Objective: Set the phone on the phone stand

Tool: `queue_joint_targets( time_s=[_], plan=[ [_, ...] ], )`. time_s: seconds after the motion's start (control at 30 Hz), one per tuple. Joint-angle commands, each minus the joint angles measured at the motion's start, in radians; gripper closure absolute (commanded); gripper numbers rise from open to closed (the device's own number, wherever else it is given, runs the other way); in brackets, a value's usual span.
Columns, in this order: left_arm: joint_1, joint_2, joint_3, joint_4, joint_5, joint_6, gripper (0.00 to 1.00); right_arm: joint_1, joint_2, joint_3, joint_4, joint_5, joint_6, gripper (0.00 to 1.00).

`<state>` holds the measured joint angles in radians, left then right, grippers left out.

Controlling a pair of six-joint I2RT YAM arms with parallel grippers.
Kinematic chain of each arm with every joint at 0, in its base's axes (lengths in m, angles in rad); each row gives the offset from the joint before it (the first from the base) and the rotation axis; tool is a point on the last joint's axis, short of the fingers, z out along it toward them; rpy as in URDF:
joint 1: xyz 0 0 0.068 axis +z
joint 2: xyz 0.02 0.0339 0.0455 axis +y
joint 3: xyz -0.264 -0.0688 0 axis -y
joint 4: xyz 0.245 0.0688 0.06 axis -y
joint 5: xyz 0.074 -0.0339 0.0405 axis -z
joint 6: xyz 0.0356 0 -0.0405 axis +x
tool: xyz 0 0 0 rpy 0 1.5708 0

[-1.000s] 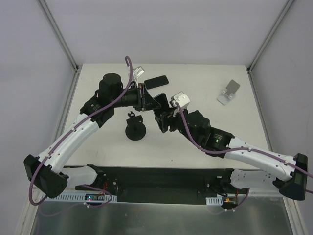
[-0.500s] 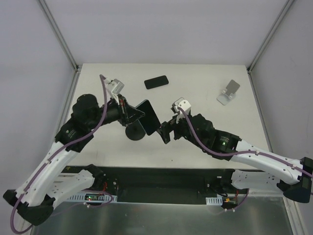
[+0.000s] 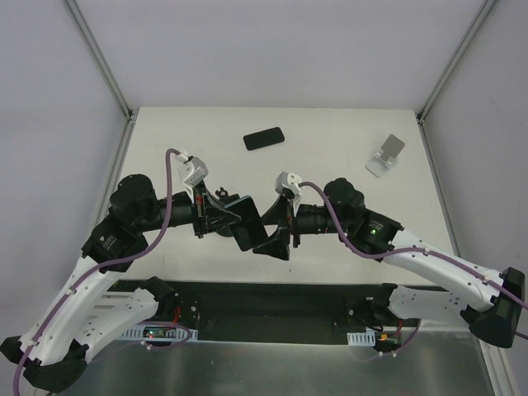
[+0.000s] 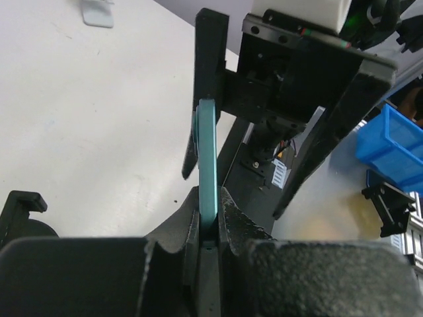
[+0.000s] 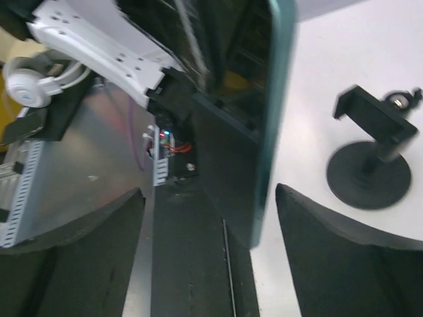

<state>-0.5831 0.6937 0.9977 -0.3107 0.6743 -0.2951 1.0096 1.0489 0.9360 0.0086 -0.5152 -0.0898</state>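
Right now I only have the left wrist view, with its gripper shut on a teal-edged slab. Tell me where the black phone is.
Observer: The black phone lies flat on the far side of the table, with nothing touching it.
Operator: Report the phone stand.
Observer: The silver phone stand sits at the far right with nothing on it.
Operator: Tell me what else is near the slab.
Observer: The right wrist view shows a black round-based holder upright on the table beside the teal-edged slab.
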Motion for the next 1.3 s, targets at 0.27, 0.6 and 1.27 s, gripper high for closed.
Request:
queue_joint_targets(
  time_s=[0.27, 0.6, 1.27],
  plan=[
    [-0.006, 0.007, -0.004, 0.134, 0.182, -0.036, 1.00, 0.003, 0.040, -0.040, 0.352, -0.252, 0.154, 0.78],
    [-0.006, -0.007, -0.045, 0.252, 0.212, -0.168, 0.78, 0.072, 0.031, -0.057, 0.404, -0.203, 0.191, 0.99],
    [-0.006, -0.022, -0.100, 0.268, 0.350, -0.173, 0.76, 0.087, 0.026, -0.072, 0.421, -0.111, 0.190, 0.99]
  ],
)
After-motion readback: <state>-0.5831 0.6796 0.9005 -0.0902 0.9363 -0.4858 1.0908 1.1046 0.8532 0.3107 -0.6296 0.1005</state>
